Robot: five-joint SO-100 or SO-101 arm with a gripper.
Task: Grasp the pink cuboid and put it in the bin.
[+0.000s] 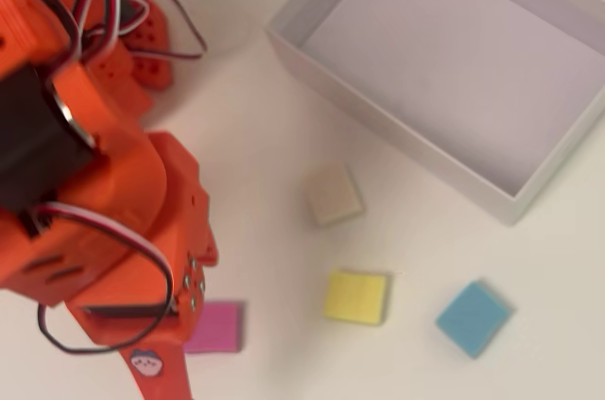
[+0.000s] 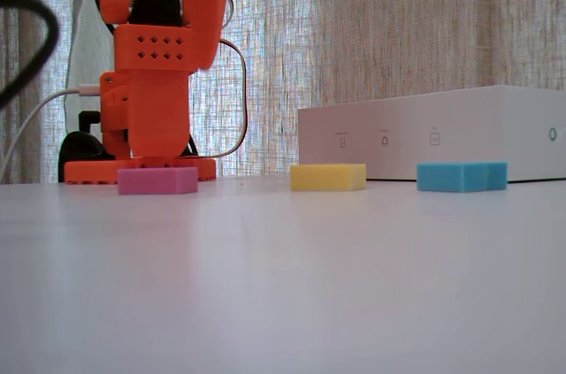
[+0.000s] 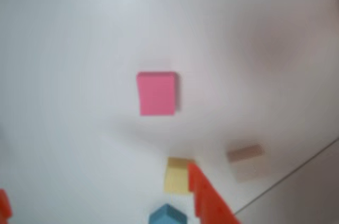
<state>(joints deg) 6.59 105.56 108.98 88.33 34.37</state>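
My own body covers the left edge of the pink cuboid (image 1: 216, 327) in the overhead view, and my pincer runs off the bottom edge beside it, so I cannot tell how my jaws stand. In the wrist view everything is blurred; below the cuboid one orange finger (image 3: 207, 200) hides part of the yellow block (image 3: 176, 175), and the blue block (image 3: 166, 215) is cut by the bottom edge. The bin (image 1: 492, 187) runs off the overhead view's top and right edges.
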